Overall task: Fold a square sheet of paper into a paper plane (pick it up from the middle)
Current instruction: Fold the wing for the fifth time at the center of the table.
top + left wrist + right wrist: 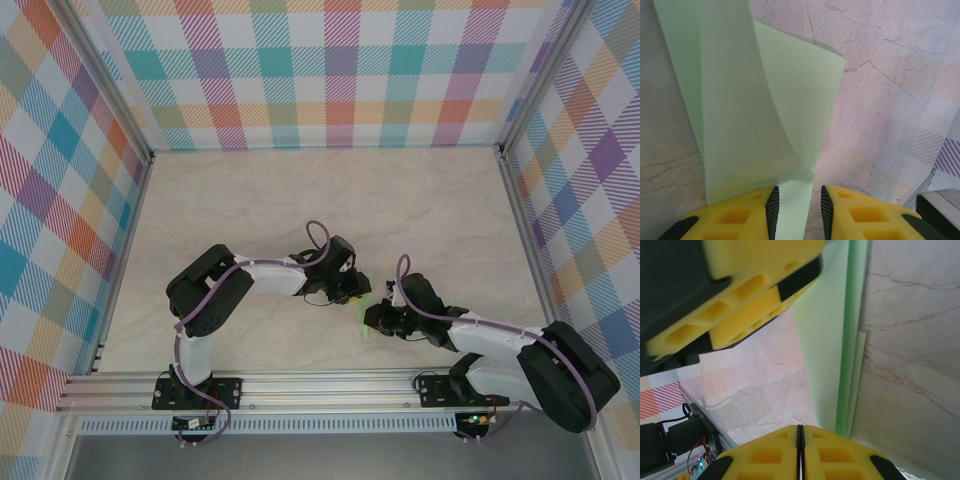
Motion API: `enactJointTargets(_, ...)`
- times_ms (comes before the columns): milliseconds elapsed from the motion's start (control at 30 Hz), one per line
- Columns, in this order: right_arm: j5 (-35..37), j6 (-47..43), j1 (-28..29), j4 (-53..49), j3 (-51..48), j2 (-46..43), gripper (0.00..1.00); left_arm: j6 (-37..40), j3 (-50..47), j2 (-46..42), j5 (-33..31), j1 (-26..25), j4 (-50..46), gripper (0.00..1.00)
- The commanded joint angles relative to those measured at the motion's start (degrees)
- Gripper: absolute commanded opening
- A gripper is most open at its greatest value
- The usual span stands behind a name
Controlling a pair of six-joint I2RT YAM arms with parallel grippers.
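You are working over a cream, marble-veined surface [300,200] boxed in on three sides by bright plaid walls [330,70], with a metal rail [320,385] along the near edge where both arms are bolted. From above, the arms meet near the front middle, and the paper [362,318] is only a thin pale-green sliver standing on edge between the left fingers [351,292] and the right fingers [374,315]. Your left wrist view gives what the top view cannot. The sheet curls over on itself with one corner free, and its lower end runs into the gap between the left fingers. Those fingers stand part open, and you cannot tell whether they press the paper. Your right wrist view shows the right fingers pressed tight together, with the paper's layered edge rising just beside their tips. You cannot tell whether they pinch it.
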Motion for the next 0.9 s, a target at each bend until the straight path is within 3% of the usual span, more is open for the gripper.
enactJointTargets(0, 1.01, 1.51, -0.05, 3.89, 1.53, 1.61, 0.11, -0.10, -1.53, -0.60, -1.12, -0.61, -2.89, 0.32)
enactJointTargets(333, -0.54, -1.63, -0.04, 0.83, 1.84, 9.39, 0.08, 0.89, -0.77, -1.90, -0.92, -0.51, -3.49, 0.33)
enactJointTargets(600, -0.20, -7.75, -0.73, -7.32, 3.39, 10.02, 0.06, 7.90, 3.28, -5.69, -2.60, 1.35, -8.58, 0.47)
enactJointTargets(867, -3.97, -12.96, -3.07, -8.27, 5.91, 13.73, 0.05, 9.96, -0.06, -10.76, -6.20, 2.87, -7.95, 0.47)
